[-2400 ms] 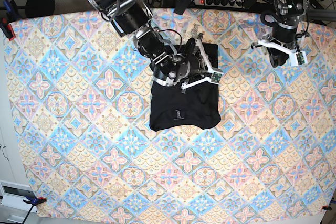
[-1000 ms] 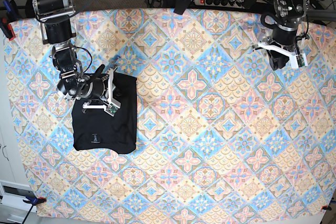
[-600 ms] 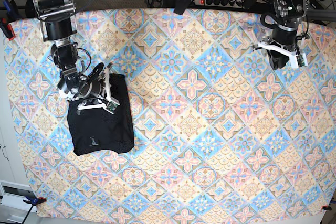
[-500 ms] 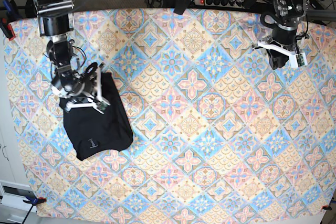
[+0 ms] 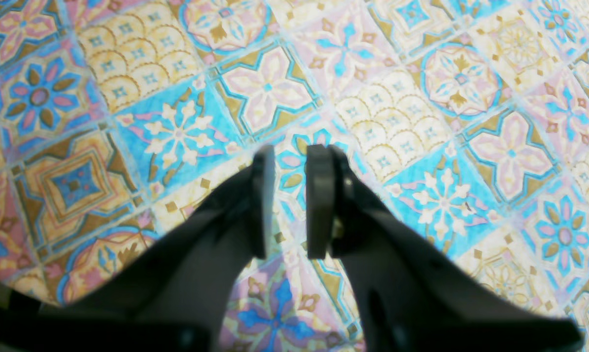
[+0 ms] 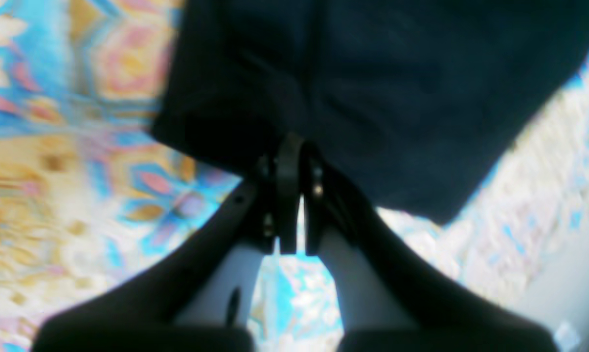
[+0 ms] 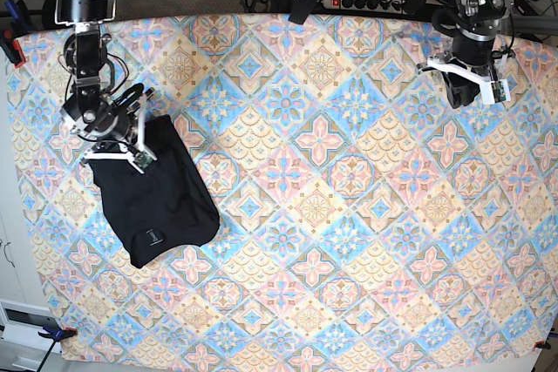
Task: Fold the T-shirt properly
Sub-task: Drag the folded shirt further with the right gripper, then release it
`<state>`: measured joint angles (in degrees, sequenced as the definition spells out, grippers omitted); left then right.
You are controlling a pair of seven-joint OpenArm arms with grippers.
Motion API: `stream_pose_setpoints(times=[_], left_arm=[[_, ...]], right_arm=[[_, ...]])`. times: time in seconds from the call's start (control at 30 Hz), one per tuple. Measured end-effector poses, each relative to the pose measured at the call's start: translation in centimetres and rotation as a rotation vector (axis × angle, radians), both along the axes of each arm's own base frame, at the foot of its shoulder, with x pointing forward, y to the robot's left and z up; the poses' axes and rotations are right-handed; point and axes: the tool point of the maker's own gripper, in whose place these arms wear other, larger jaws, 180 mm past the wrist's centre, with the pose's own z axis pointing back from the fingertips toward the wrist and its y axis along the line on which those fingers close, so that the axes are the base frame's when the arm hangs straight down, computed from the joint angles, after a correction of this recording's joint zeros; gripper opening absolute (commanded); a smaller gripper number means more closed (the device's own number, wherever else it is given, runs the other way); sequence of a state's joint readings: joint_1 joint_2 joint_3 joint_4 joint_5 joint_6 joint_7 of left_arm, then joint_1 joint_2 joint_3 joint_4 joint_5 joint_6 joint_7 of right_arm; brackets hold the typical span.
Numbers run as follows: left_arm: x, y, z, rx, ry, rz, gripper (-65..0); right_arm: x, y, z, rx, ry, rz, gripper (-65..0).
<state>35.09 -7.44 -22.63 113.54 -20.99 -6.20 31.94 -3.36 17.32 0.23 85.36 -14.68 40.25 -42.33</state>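
Note:
The black T-shirt (image 7: pixel 161 198) lies folded into a compact rectangle near the left edge of the patterned tablecloth (image 7: pixel 331 215), turned at an angle, with a small pale mark (image 7: pixel 150 235) near its lower end. My right gripper (image 7: pixel 146 135) is at the shirt's upper edge. In the right wrist view it (image 6: pixel 290 146) is shut on the edge of the dark cloth (image 6: pixel 382 88). My left gripper (image 7: pixel 462 93) hangs over the far right of the table. In the left wrist view it (image 5: pixel 290 156) holds nothing, its fingers close together with a narrow gap.
A power strip and cables (image 7: pixel 366 2) run along the table's back edge. Clamps hold the cloth at the left corners (image 7: pixel 9 41) (image 7: pixel 57 333). The table's left edge lies close to the shirt.
My right gripper has dragged the folded shirt from the table's middle to the left side and turned it counterclockwise. The left arm has barely moved.

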Motion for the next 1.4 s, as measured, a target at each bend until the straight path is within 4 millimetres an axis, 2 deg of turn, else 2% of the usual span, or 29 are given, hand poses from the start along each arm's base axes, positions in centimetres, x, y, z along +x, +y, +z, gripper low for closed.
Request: stream_pose_setpoints(times=[0.17,0.3,0.6,0.8,1.0,1.13,1.23,1.4], left_arm=[[0.0,0.0,0.0,-0.001,0.000,-0.001,-53.4],[0.0,0.0,0.0,-0.001,0.001,0.000,-53.4],[0.0,0.0,0.0,-0.002,0.000,0.001,-53.4],[0.0,0.0,0.0,-0.002,0.000,0.001,-53.4],[0.1,0.0,0.0,-0.002,-0.002,0.001,-53.4],[0.0,0.0,0.0,-0.002,-0.001,0.001,-53.4],[-0.1,-0.1,-0.1,-0.003,0.003,0.002,-53.4],[-0.3,0.0,-0.1,0.000,0.008,0.003,-53.4]], right_arm=[[-1.2,1.1,-0.7,0.101,0.017,-0.018,-64.6],[-3.1,0.3,-2.4,0.083,0.088,-0.028,-64.6],[-3.7,-0.3,-4.2,0.140,0.111,-0.061,-64.6],[-3.4,0.0,-4.4,0.167,0.106,-0.068,-64.7],[-2.3,3.7,-4.8,0.156,0.085,-0.022,-64.7],[-1.8,4.4,-4.7,0.165,0.076,-0.029,-64.7],[-0.5,5.0,-4.2,0.169,0.078,-0.007,-64.7],[0.1,8.6,-4.0,0.262,0.063,0.020,-64.7]])
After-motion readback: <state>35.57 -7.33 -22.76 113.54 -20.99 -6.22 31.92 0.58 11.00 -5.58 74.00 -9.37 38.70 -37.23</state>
